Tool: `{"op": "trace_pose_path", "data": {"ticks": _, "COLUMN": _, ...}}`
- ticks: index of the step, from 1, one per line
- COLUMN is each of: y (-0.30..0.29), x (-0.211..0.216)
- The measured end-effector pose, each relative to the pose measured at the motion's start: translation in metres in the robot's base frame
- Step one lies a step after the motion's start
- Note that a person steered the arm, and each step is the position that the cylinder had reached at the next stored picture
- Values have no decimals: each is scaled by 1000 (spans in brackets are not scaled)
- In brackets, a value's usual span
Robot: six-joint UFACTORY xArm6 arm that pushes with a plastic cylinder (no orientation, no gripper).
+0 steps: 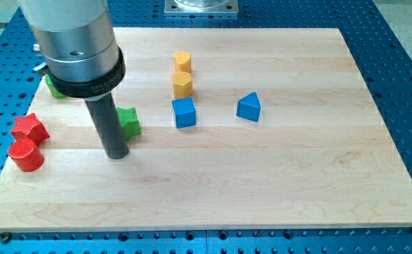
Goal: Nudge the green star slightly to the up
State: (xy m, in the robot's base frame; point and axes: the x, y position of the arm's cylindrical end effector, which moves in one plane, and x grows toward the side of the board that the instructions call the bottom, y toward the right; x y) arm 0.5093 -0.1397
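A green block [130,121], which looks like the green star, lies left of the board's middle, its left part hidden behind my rod. My tip [116,156] rests on the board just below and slightly left of it, close to or touching its lower left edge. A second green block [53,87] peeks out near the view's upper left, mostly hidden behind the arm's grey body, so its shape cannot be made out.
A red star [29,128] and a red cylinder [25,155] sit near the board's left edge. Two yellow blocks [183,61] [183,85] stand above a blue cube [184,112]. A blue triangle [248,106] lies to the right of the cube.
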Motion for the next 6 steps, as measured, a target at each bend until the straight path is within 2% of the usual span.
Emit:
{"op": "trace_pose_path", "data": {"ticks": 5, "y": -6, "x": -21}}
{"op": "trace_pose_path", "data": {"ticks": 6, "y": -59, "x": -22}}
